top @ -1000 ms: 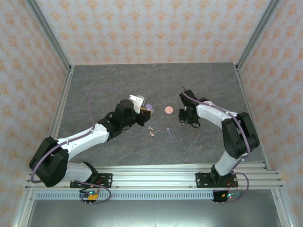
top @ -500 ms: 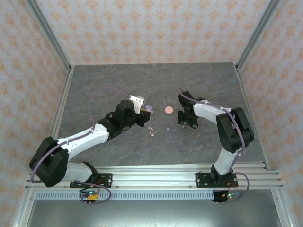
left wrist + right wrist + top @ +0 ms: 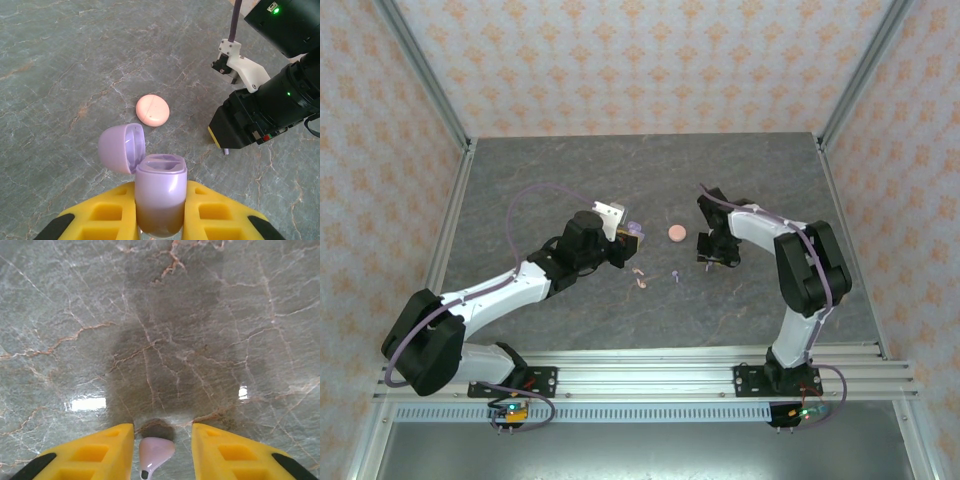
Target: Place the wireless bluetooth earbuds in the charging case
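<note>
Table: grey marbled top (image 3: 570, 170), boxed in by pale walls with an orange floral print.
Left gripper: and we're at the left gripper (image 3: 161, 194), yellow fingers clamped on either side of the lilac charging case (image 3: 160, 200), holding it upright off the table.
Case lid: the lid (image 3: 120, 148) is flipped back on its hinge, and two hollow wells show in the top of the body.
Pink case: the pink case (image 3: 153, 110) lies flat and closed on the table, beyond the lilac one, between the two grippers.
Right gripper: over to the right gripper (image 3: 163, 432), low over the marble with its fingers apart.
Lilac earbud: a lilac earbud (image 3: 156, 452) sits in that gap, with a sliver of space on each side. Whether it rests on the table, I cannot tell.
Second lilac earbud: the second lilac earbud (image 3: 676, 275) lies loose on the table, nearer the arm bases than the pink case.
Pink earbuds: the pink earbuds (image 3: 640, 276) lie close together, just left of the second lilac earbud.
</note>
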Controlling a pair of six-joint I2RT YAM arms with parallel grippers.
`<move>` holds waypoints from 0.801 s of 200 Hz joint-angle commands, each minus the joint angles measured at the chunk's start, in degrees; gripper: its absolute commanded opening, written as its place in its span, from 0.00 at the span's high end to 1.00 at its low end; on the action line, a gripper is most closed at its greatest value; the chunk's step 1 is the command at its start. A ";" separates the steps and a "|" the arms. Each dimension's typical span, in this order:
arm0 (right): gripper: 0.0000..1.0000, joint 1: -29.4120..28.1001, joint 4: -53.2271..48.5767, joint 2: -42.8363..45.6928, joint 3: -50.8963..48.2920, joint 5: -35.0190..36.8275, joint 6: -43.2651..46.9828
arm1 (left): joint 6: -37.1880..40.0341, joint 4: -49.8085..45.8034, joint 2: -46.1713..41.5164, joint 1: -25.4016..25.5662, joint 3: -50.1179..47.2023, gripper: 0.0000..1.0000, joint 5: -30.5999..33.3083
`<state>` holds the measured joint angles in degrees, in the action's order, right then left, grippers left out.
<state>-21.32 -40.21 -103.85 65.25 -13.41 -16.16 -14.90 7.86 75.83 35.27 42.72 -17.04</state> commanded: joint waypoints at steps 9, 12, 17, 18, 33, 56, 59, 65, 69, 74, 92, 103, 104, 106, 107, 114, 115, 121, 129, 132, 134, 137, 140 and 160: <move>0.67 -0.01 -2.21 -1.88 1.72 -1.27 0.70 | 0.87 -0.81 -0.97 0.42 1.41 0.81 1.42; 0.67 0.01 -2.31 -2.01 1.85 -1.39 0.70 | 0.89 -0.82 -0.96 0.40 1.44 0.81 1.43; 0.67 -0.03 -2.45 -2.14 2.09 -1.42 0.72 | 0.92 -0.83 -1.03 0.42 1.46 0.81 1.39; 0.67 0.01 -2.43 -2.19 2.12 -1.43 0.71 | 0.92 -0.83 -0.99 0.42 1.48 0.81 1.44; 0.68 0.00 -2.59 -2.40 2.34 -1.89 0.69 | 0.94 -0.87 -1.00 0.48 1.43 0.81 1.47; 0.69 0.01 -2.90 -2.71 2.60 -2.75 0.74 | 0.92 -0.84 -1.04 0.41 1.40 0.81 1.57; 0.69 0.01 -2.87 -2.75 2.59 -2.88 0.77 | 0.92 -0.87 -0.96 0.44 1.41 0.81 1.51; 0.69 -0.04 -3.08 -2.95 2.67 -3.06 0.78 | 0.96 -0.85 -1.04 0.41 1.46 0.81 1.57; 0.69 -0.03 -3.24 -3.03 2.71 -3.19 0.85 | 0.92 -0.91 -1.04 0.42 1.45 0.81 1.54; 0.69 -0.01 -3.42 -3.12 2.84 -3.36 0.91 | 0.94 -0.87 -0.95 0.46 1.44 0.81 1.52; 0.69 -0.01 -3.77 -3.25 2.86 -4.07 0.93 | 0.94 -0.83 -0.95 0.44 1.49 0.81 1.40; 0.69 -0.03 -3.88 -3.11 2.86 -4.48 0.91 | 0.86 -0.78 -0.95 0.43 1.47 0.81 1.42; 0.69 -0.03 -3.85 -3.11 2.86 -4.50 0.89 | 0.80 -0.80 -0.95 0.42 1.44 0.81 1.40; 0.69 -0.03 -3.83 -3.11 2.86 -4.65 0.88 | 0.82 -0.78 -0.95 0.42 1.48 0.81 1.40; 0.69 0.01 -3.83 -3.11 2.86 -4.72 0.96 | 0.78 -0.80 -0.91 0.42 1.44 0.81 1.44; 0.69 -0.03 -3.76 -3.11 2.86 -5.08 0.97 | 0.83 -0.82 -0.94 0.42 1.48 0.81 1.47; 0.69 0.01 -3.75 -3.11 2.91 -5.11 0.96 | 0.83 -0.82 -0.86 0.42 1.44 0.81 1.48; 0.69 0.00 -3.79 -3.20 2.95 -5.34 1.08 | 0.81 -0.82 -0.86 0.43 1.48 0.81 1.52; 0.70 -0.06 -3.87 -3.45 3.03 -5.77 1.10 | 0.76 -0.79 -0.84 0.38 1.48 0.81 1.50; 0.70 -0.04 -3.91 -3.51 3.03 -5.83 1.11 | 0.76 -0.83 -0.78 0.41 1.48 0.81 1.55; 0.70 -0.06 -3.89 -3.52 3.03 -5.79 1.06 | 0.75 -0.85 -0.78 0.42 1.44 0.81 1.50; 0.70 -0.04 -3.91 -3.59 3.10 -5.89 1.05 | 0.76 -0.83 -0.76 0.42 1.48 0.81 1.44; 0.71 -0.08 -3.91 -3.58 3.12 -5.92 1.05 | 0.76 -0.75 -0.77 0.42 1.49 0.81 1.45; 0.71 -0.04 -3.83 -3.76 3.21 -5.84 0.93 | 0.69 -0.74 -0.86 0.42 1.40 0.81 1.48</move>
<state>-20.93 -42.94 -105.62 67.51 -15.03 -15.53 -14.90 7.84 75.83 35.27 42.72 -17.04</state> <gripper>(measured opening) 0.291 0.189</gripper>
